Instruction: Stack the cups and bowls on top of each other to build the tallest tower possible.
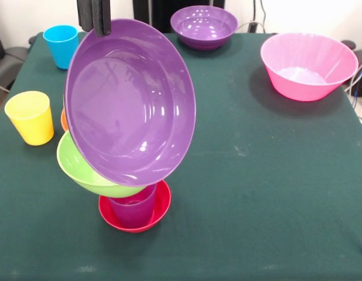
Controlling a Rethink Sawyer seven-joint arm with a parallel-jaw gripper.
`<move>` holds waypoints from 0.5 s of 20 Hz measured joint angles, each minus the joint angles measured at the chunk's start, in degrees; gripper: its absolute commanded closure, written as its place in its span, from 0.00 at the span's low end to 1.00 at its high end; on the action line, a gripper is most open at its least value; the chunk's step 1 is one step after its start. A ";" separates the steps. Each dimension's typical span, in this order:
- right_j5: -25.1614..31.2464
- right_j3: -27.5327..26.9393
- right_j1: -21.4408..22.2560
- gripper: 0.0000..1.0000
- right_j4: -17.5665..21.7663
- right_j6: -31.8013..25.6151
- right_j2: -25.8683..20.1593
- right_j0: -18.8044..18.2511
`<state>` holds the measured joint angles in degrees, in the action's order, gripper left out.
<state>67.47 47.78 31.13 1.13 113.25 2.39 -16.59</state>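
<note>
Right now your tower (134, 199) sits below the gripper (95, 23): a red bowl (160, 211) on the worktop (257, 193), a purple cup (133, 209) standing in it, a lime green bowl (81, 170) tilted on the cup. Your gripper is clenched on the rim of a large purple bowl (131, 102), which hangs tipped on edge, touching or just over the green one. Beside the gripper stands a blue cup (61, 45); lower, a yellow cup (30, 117).
</note>
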 measured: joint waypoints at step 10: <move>-1.40 1.91 0.25 1.00 0.00 0.00 0.01 0.00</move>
<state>66.07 49.69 31.38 1.13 113.25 2.40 -16.59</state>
